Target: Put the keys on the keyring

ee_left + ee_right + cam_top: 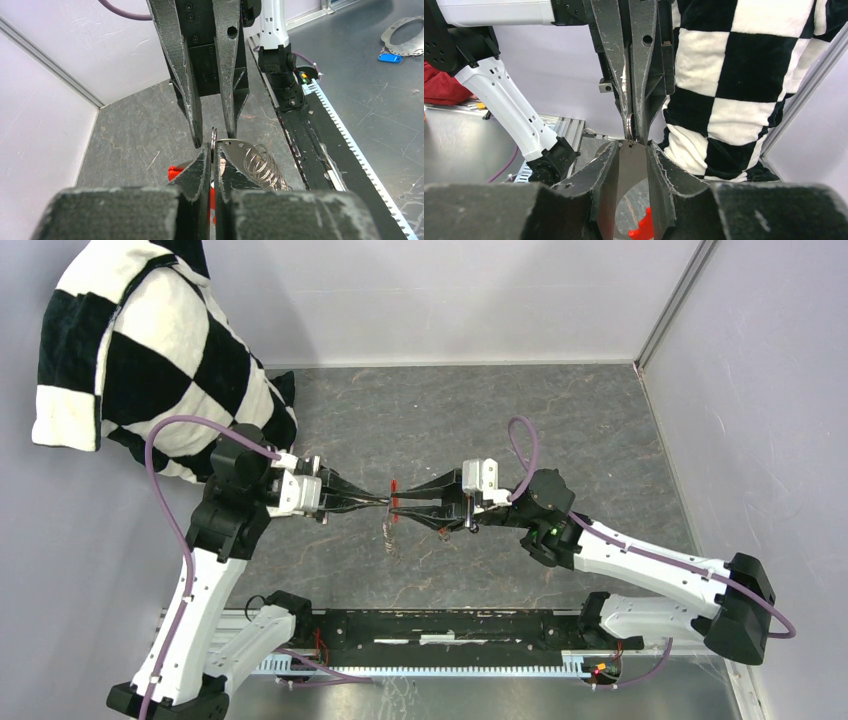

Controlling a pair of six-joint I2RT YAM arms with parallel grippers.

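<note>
Left gripper [212, 149] is clamped on the thin silvery metal keyring [629, 127], held mid-air. Right gripper [631, 147] meets it tip to tip, its 2 jaws part apart round a flat silvery metal ring-shaped plate; I can't tell if it's gripped. Your risk: the plate skids off the ring's split, or the ring twists in the pinch. The grey stone-look tabletop [560, 420] is open rightward; the black-and-white checkered cloth [150, 350] crowds your left side.
</note>
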